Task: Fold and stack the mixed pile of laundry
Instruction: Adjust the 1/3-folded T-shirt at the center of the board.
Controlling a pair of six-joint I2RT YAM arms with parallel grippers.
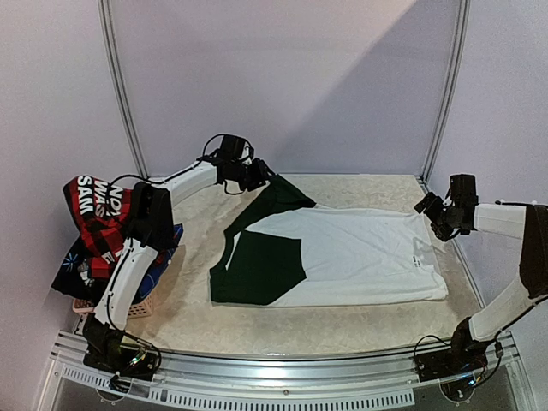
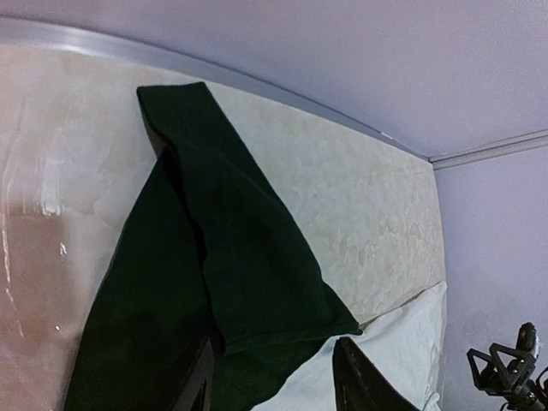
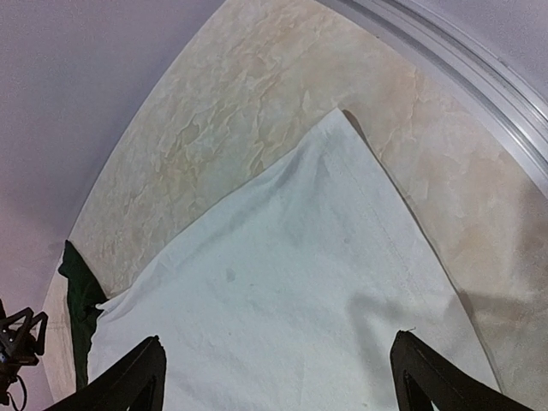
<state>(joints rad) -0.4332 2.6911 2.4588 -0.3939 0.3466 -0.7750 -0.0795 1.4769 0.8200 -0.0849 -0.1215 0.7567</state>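
Sprawling flat mid-table is the T-shirt (image 1: 342, 257); the remaining laundry pile (image 1: 96, 214) heaps on the pink basket (image 1: 128, 308), with the left arm (image 1: 137, 248) crossing it. Left gripper (image 1: 257, 177) is unclenched over the green sleeve (image 1: 278, 195), right gripper (image 1: 432, 212) spread wide at the hem (image 1: 428, 253).

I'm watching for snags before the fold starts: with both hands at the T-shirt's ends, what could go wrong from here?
1. The green sleeve looks doubled over below the open left hand; a pinch may catch only one layer and bunch it.
2. The left arm's elbow sits right beside the heaped red plaid shirt; a swing could knock it down.
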